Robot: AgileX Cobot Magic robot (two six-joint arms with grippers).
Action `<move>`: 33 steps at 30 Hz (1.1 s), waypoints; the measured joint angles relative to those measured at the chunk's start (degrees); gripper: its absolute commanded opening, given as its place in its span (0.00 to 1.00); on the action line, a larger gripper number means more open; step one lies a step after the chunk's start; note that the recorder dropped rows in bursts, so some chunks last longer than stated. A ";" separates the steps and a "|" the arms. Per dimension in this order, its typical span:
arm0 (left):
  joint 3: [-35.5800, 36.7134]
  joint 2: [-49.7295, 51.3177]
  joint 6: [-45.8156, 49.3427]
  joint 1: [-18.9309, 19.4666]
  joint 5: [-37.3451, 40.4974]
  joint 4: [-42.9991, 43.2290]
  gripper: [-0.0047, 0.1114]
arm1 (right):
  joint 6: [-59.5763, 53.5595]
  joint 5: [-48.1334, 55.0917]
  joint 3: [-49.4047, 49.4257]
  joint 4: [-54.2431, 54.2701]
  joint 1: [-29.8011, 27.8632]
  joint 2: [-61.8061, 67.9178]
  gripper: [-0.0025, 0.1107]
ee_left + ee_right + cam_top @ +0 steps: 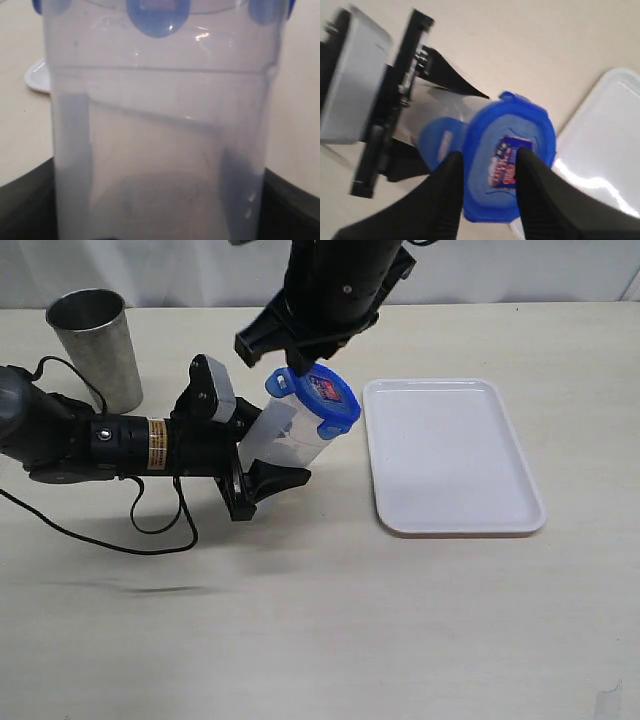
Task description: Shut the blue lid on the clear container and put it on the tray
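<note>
The right arm [335, 280] is running off the exterior view at twelve o'clock, the left arm [60, 435] at nine. The left hand [272, 448] is hiding the container's [298, 438] base. Close up, the container is covering most of the tray [36, 75].

I see 1 grey metal cup [95, 348], upright, open top, far-left rear of pale beige bench [330, 630].
</note>
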 measured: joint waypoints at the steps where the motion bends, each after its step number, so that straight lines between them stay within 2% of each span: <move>1: 0.00 0.00 0.00 -0.11 0.00 0.00 0.04 | -0.60 -0.24 -1.07 3.78 0.00 -0.58 0.33; 4: 0.00 0.00 0.00 -0.11 0.00 0.00 0.04 | -1.32 0.56 -1.53 8.01 0.19 0.02 0.33; 9: 0.00 0.00 -0.12 -0.11 0.32 -0.26 0.04 | 0.13 2.59 -1.62 5.42 0.19 4.16 0.35; 23: 0.00 0.00 -0.47 -0.01 0.78 -0.70 0.04 | -1.90 2.36 -2.03 2.40 1.65 5.10 0.35; 25: 0.00 0.00 -0.47 -0.01 0.78 -0.70 0.04 | -2.55 2.36 -2.03 2.40 1.65 5.10 0.39; 28: 0.00 0.00 -0.36 -0.01 0.67 -0.59 0.04 | -3.92 2.27 -2.03 3.45 1.65 4.75 0.50; 33: 0.00 0.00 -0.36 -0.01 -0.41 -0.82 0.04 | -4.78 1.33 -1.93 6.90 2.20 3.31 0.51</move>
